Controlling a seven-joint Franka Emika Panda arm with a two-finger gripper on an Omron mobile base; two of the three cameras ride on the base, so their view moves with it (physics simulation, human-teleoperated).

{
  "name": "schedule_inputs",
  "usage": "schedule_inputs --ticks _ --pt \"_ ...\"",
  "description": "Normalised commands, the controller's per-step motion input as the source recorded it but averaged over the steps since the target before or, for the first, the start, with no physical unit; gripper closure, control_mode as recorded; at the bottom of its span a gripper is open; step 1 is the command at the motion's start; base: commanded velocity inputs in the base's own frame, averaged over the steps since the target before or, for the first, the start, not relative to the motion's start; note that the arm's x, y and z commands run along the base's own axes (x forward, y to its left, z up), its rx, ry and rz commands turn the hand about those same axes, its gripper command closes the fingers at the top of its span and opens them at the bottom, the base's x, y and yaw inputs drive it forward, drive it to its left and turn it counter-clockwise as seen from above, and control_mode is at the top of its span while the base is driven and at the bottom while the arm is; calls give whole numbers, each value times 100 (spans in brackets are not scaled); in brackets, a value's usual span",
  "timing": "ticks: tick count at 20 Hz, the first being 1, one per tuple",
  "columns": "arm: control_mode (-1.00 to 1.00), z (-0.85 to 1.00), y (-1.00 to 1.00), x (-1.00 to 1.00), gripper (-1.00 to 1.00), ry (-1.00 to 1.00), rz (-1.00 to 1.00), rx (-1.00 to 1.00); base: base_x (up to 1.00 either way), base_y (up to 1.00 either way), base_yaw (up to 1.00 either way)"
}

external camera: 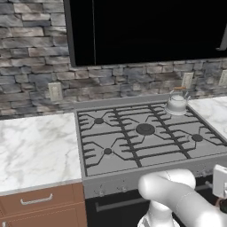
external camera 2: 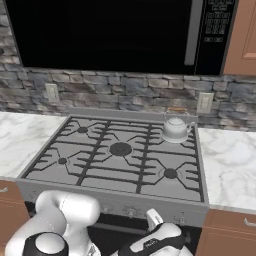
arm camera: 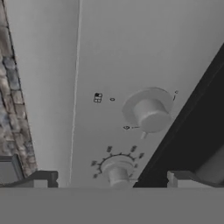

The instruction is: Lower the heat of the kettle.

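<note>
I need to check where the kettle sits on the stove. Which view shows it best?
The right base view: the kettle stands on the back right burner, unobstructed. The left base view shows it smaller, near the edge.

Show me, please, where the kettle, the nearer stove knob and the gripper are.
kettle (external camera 2: 175, 128): right base view, domed body.
nearer stove knob (arm camera: 118, 171): hand view, front face.
gripper (arm camera: 111, 180): hand view, midway between its fingertips.

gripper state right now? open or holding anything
gripper: open, holding nothing; its two fingertips stand apart, short of the nearer stove knob, not touching it.
</note>
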Motion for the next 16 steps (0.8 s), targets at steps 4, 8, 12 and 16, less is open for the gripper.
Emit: schedule_inputs --ticks 4,8,12,16 --pt "-100 -14 -10 1 -100 -11 0 2 0 0 0" --pt "-100 -3 -10 8 -100 -10 0 4 0 0 0" --pt "-100 0 0 22 -100 -5 0 2 0 0 0" --pt "-100 -1 0 27 -100 -1 0 0 0 0 0"
